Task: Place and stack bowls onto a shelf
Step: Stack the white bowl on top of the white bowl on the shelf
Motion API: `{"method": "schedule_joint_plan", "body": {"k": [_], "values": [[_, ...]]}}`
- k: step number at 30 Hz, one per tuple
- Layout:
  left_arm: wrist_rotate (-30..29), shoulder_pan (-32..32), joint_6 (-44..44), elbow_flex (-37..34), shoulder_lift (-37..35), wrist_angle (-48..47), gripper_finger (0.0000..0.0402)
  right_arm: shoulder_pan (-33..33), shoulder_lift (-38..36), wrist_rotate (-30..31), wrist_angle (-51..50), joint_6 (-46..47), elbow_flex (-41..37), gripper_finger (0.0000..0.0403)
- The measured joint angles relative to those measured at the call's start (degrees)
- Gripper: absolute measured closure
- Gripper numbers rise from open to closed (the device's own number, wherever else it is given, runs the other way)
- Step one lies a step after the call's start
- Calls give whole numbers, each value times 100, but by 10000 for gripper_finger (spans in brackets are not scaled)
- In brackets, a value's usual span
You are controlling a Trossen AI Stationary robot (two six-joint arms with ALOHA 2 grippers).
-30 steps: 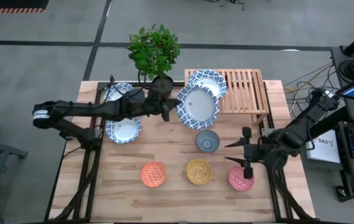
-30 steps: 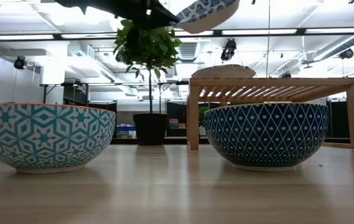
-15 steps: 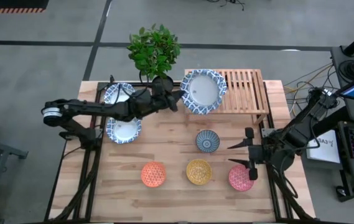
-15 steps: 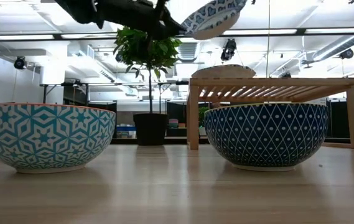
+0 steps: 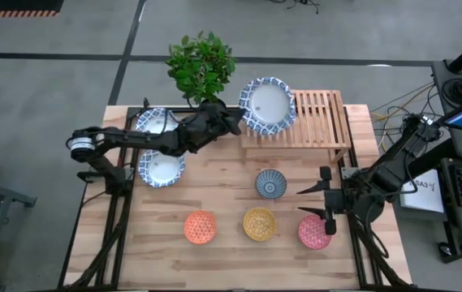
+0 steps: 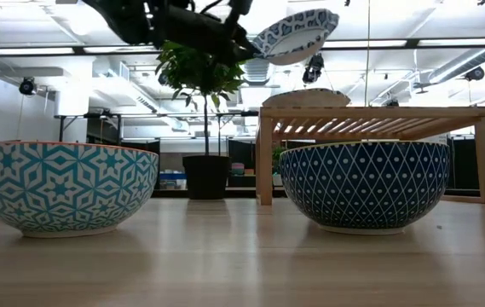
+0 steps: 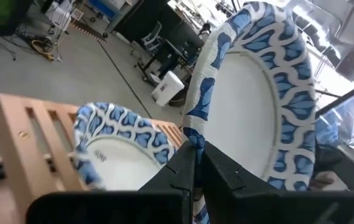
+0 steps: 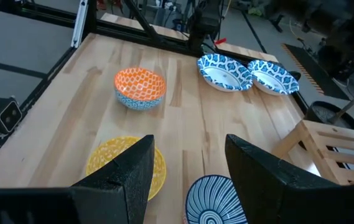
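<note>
My left gripper point(image 5: 235, 122) is shut on a wide blue-and-white bowl point(image 5: 267, 104), which it holds in the air over the left end of the wooden slat shelf point(image 5: 316, 122). A second blue-and-white bowl point(image 7: 121, 149) stands on the shelf under it. In the low view the held bowl point(image 6: 297, 34) hangs well above the shelf top point(image 6: 370, 111). My right gripper point(image 5: 324, 212) waits open near the table's right edge, above the pink-red bowl point(image 5: 313, 233). My left gripper pinches the held bowl's rim point(image 7: 195, 138) on the side nearest the arm, one finger point(image 7: 223, 171) against the white inside and the other on the patterned outside. The fingers come in about level from the table's left. The bowl is lifted clear and tilted, its far rim higher.
Two more blue-and-white bowls point(image 5: 156, 122) point(image 5: 162, 169) sit at the table's left under my left arm. The small dark blue bowl point(image 5: 270, 183), orange bowl point(image 5: 200, 227) and yellow bowl point(image 5: 259, 224) stand toward the near edge. A potted plant point(image 5: 202, 69) stands left of the shelf.
My left gripper has carried the bowl from in front of the shelf toward the table's far edge and slightly right. It now hangs over the bowl on the shelf's left end. The wrist has rolled and the bowl has sunk a little. My right arm has kept still.
</note>
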Motion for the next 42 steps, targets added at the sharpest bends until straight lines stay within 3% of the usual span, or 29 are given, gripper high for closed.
{"method": "schedule_joint_plan", "body": {"k": [10,17,42], "values": [[-89,59,178,1013,553,-1121,401,0,0,-4,-33,66,-2,216],[-278,63,176,1044,541,-1112,400,0,0,-7,-116,66,-2,216],[-326,103,25,1016,541,-1086,307,0,0,-2,-115,68,-2,216]]}}
